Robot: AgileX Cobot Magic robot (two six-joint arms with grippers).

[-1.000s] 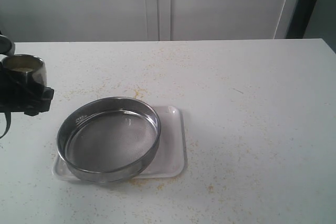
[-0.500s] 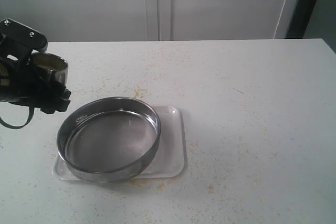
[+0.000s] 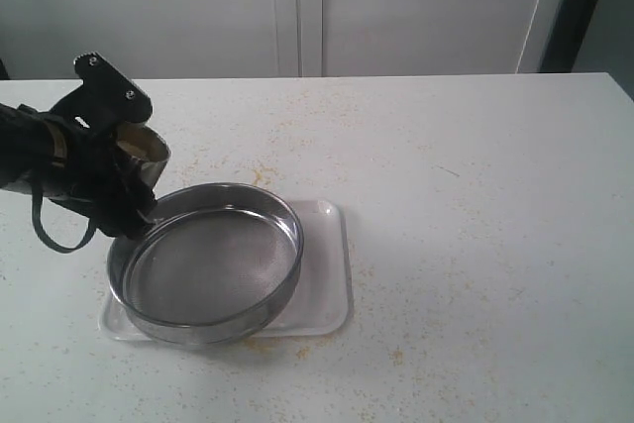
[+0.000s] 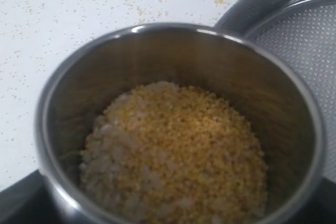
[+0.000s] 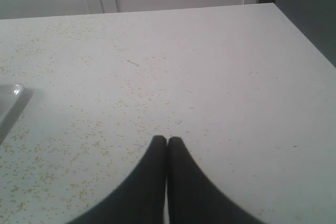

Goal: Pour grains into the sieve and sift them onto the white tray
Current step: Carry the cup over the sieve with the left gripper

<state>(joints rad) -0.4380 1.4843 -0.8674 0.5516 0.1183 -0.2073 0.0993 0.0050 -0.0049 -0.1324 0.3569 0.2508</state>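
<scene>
We find the sieve (image 3: pixel 205 263) resting on the white tray (image 3: pixel 332 289), toward the tray's left end, so the right end lies uncovered. The tray sits on the worktop (image 3: pixel 475 195), left of the middle. At the sieve's rear left rim our left tool (image 3: pixel 119 175) holds a cup (image 3: pixel 144 151) with the grains (image 4: pixel 178 156) inside. Our right tool (image 5: pixel 167 142) hangs above the worktop, well apart from the tray.

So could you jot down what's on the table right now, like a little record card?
Wide round steel mesh sieve: empty, resting on flat white rectangular tray
Left gripper: gripping small shiny steel cup at the sieve's edge
Cup contents: yellow and whitish grains
Right gripper: shut, holding nothing
White table: dotted with stray grains
</scene>
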